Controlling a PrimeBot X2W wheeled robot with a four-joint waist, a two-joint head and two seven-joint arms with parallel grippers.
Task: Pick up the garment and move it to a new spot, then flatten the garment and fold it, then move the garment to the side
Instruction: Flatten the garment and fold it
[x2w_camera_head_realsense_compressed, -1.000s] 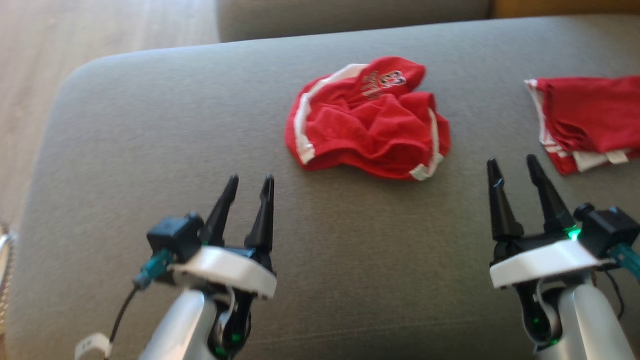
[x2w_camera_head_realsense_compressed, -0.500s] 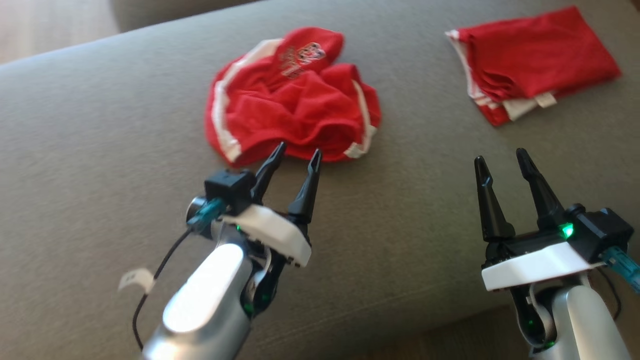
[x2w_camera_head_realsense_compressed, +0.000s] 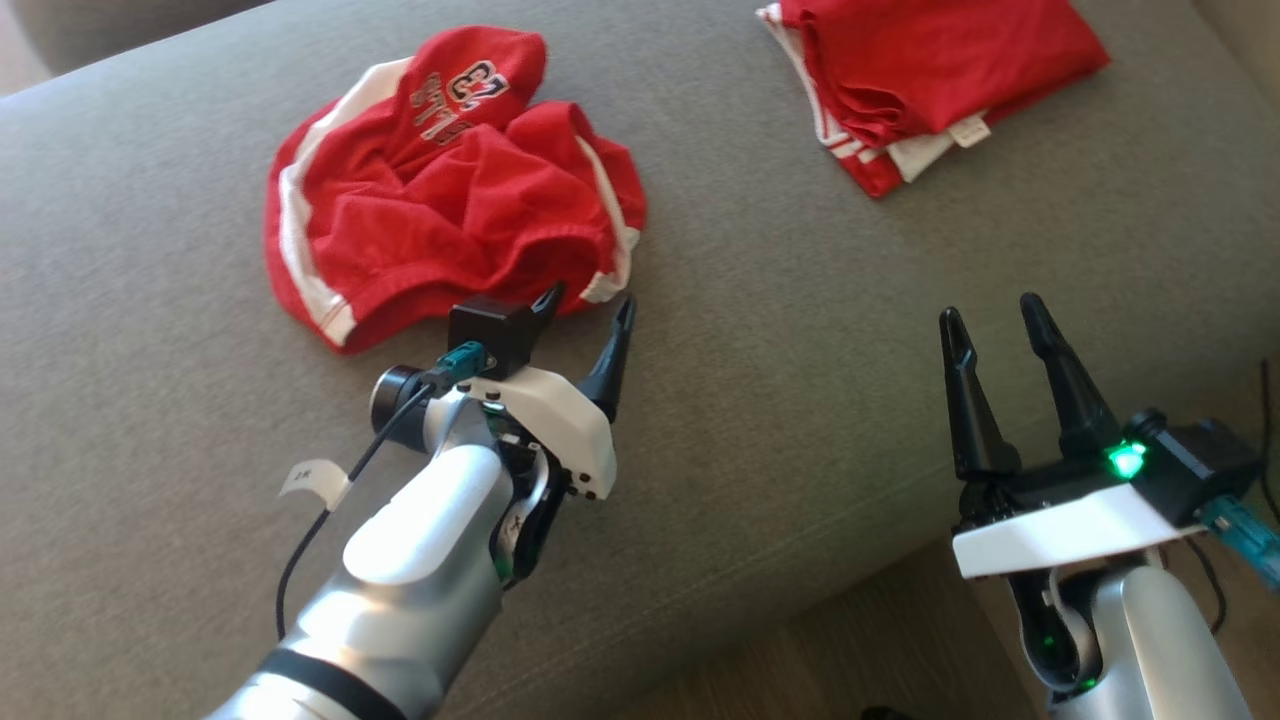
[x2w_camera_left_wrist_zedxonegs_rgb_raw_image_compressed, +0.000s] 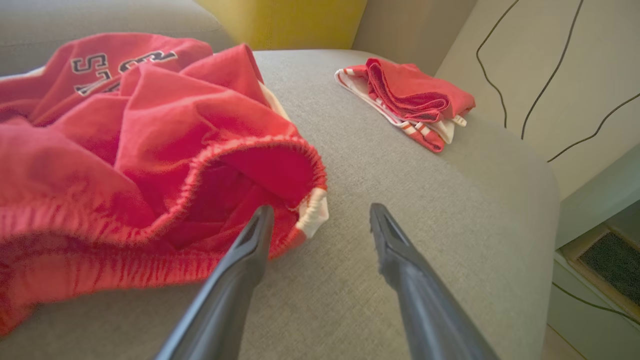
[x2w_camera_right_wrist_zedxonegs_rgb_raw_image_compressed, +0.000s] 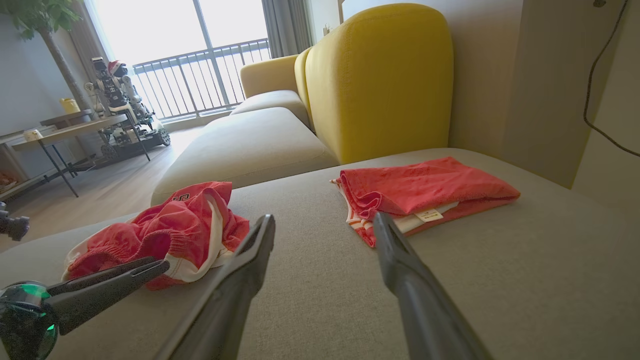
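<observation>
Now poises the left gripper (x2w_camera_head_realsense_compressed: 590, 297), fingers spread and holding nothing, right at the elastic hem of the crumpled red garment (x2w_camera_head_realsense_compressed: 440, 190), well left of the folded red pile (x2w_camera_head_realsense_compressed: 930, 70), with the right gripper (x2w_camera_head_realsense_compressed: 988, 310), equally spread and empty, nearer that pile.

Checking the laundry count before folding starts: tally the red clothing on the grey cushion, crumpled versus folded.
Crumpled red garment: 1
Folded red bundle: 1 (whether it holds more than one piece cannot be told)
Total: 2
</observation>
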